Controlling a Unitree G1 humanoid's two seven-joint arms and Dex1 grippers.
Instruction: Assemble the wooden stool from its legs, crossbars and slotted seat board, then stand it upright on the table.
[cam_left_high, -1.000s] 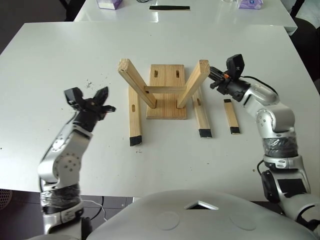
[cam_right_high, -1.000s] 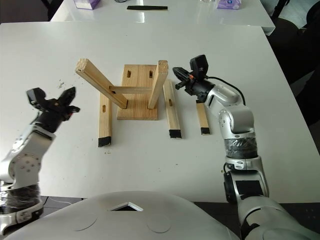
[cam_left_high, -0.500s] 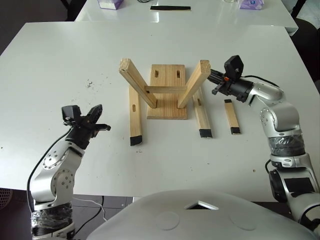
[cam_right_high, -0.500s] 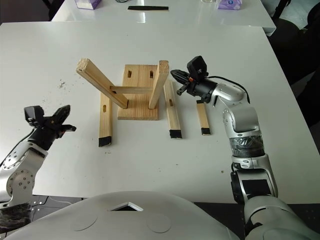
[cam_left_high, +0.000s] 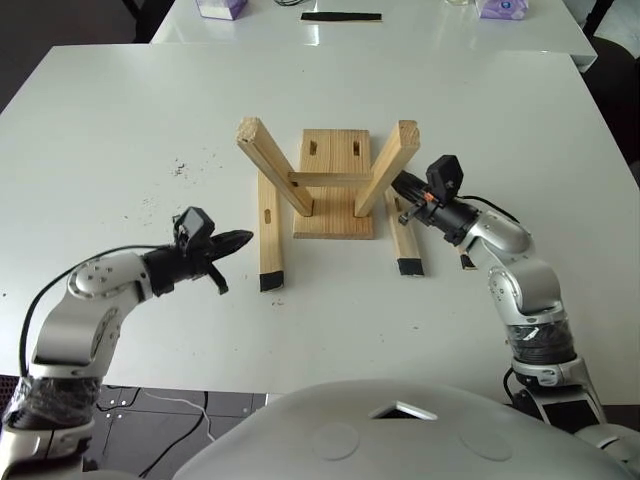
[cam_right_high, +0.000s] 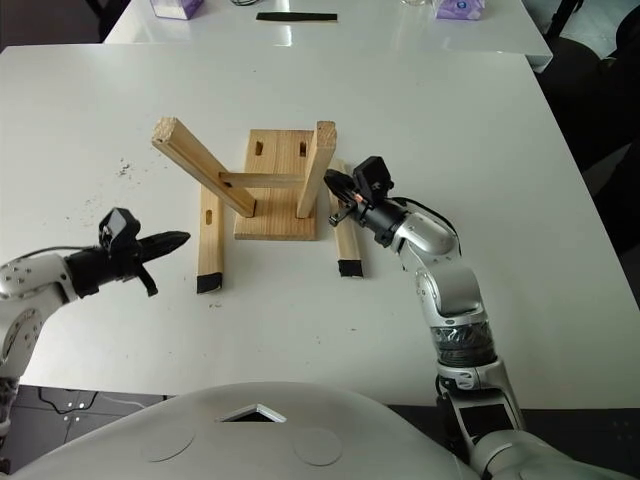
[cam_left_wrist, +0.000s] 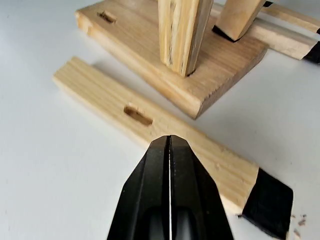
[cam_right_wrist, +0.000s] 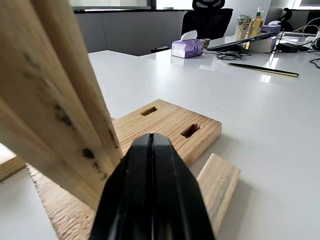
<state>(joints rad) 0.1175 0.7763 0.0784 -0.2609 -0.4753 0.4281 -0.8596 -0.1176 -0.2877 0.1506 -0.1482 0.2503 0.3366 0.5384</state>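
Note:
The seat board (cam_left_high: 334, 215) lies flat at the table's centre. Two legs stand in it, the left leg (cam_left_high: 272, 165) and the right leg (cam_left_high: 387, 165), leaning outward and joined by a crossbar (cam_left_high: 330, 179). A loose slotted leg (cam_left_high: 269, 235) with a black foot lies left of the board. My left gripper (cam_left_high: 243, 237) is shut just beside it, its tip (cam_left_wrist: 170, 137) pointing at the wood near the slot. Another loose leg (cam_left_high: 404, 240) lies right of the board. My right gripper (cam_left_high: 398, 181) is shut, low beside the right standing leg (cam_right_wrist: 55, 100).
A short crossbar (cam_left_high: 467, 262) lies right of the right loose leg, mostly behind my right arm. Wood crumbs (cam_left_high: 180, 166) dot the table on the left. On the far table sit a black strip (cam_left_high: 340, 16) and purple tissue boxes (cam_left_high: 220, 8).
My left arm swung down and right toward the loose left leg, and its fingers went from open to shut. My right gripper moved mostly level beside the right leg.

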